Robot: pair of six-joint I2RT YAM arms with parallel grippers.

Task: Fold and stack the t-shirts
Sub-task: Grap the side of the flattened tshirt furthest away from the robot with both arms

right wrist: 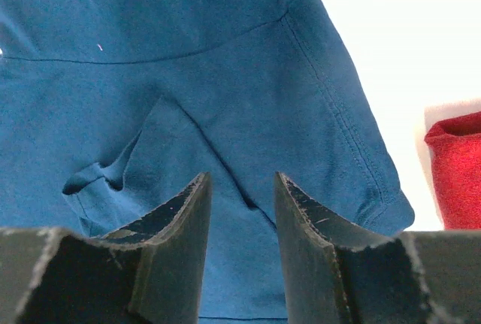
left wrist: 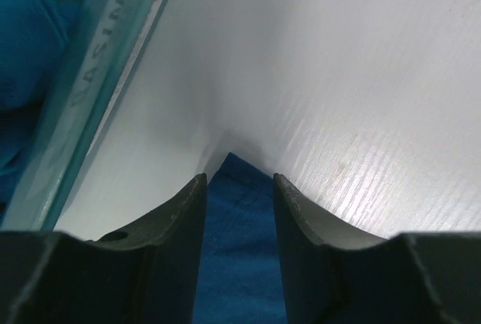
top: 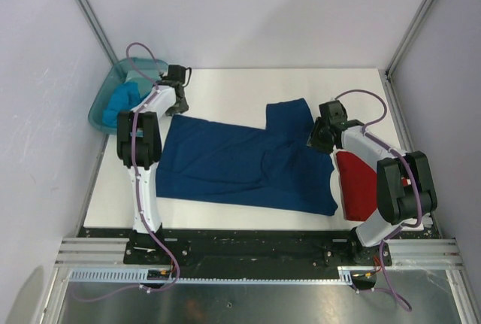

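A navy blue t-shirt (top: 240, 162) lies spread flat across the white table, one sleeve pointing to the far side. My left gripper (top: 179, 107) hangs low over its far left corner (left wrist: 240, 249), jaws apart, the cloth point showing between the fingers. My right gripper (top: 316, 142) is open just above the wrinkled sleeve area (right wrist: 225, 76) at the shirt's right side. A folded red t-shirt (top: 357, 185) sits at the right edge, partly under the right arm. A turquoise t-shirt (top: 120, 102) lies bunched in the tub.
The translucent teal tub (top: 101, 110) stands on the table's far left corner, close beside my left gripper; its wall (left wrist: 98, 91) fills the left of the left wrist view. Bare white table (top: 240, 87) lies beyond the shirt. Enclosure walls surround the table.
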